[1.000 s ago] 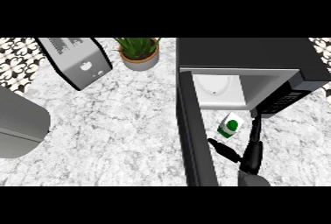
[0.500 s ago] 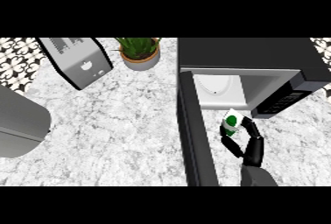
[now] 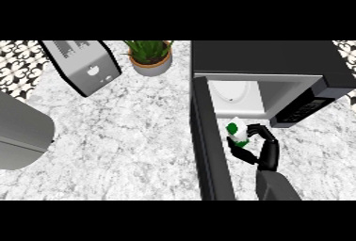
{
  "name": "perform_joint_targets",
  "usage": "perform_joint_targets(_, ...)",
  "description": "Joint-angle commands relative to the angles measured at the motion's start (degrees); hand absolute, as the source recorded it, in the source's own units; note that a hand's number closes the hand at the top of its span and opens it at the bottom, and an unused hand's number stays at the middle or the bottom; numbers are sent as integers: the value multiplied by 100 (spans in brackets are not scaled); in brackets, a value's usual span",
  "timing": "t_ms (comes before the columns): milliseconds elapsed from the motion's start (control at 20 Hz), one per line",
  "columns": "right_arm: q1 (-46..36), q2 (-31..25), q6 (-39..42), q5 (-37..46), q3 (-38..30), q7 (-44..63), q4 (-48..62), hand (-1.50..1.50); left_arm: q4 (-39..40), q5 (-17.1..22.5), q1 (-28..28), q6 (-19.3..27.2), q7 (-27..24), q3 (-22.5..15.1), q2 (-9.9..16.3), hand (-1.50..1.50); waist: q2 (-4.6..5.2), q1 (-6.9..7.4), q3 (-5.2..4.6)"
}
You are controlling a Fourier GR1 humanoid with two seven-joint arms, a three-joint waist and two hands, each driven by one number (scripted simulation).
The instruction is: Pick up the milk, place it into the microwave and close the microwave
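Observation:
A small white milk carton with a green logo is held just in front of the microwave's open cavity, slightly tilted. My right hand is curled round it from the right and below, thumb and fingers on either side. The microwave door stands wide open, swung toward me as a long dark panel left of the hand. A white turntable plate shows inside the cavity. My left hand is nowhere in the head view.
A silver toaster lies at the back left, a potted plant beside it. A grey rounded object sits at the left edge. Marble counter spreads between them and the door.
My right hand closed round the milk and has tipped it to the left, still at about the same place in front of the microwave.

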Motion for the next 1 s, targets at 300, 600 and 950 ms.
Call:
perform_joint_targets(300, 318, -1560, 3483, 443, 915, -329, -189, 150, -147, 237, 50, 11, -124, -113, -78, -150, -9, -46, 13)
perform_joint_targets(600, 350, -1278, 3864, 328, 1119, -25, -1003, 150, -544, 578, 159, 10, 229, 100, -51, -150, -19, -78, 6)
perform_joint_targets(950, 764, -1448, 3246, 505, 1225, 1023, -2518, 150, -446, 274, 386, 173, -15, -163, -76, -150, -19, -88, 2)
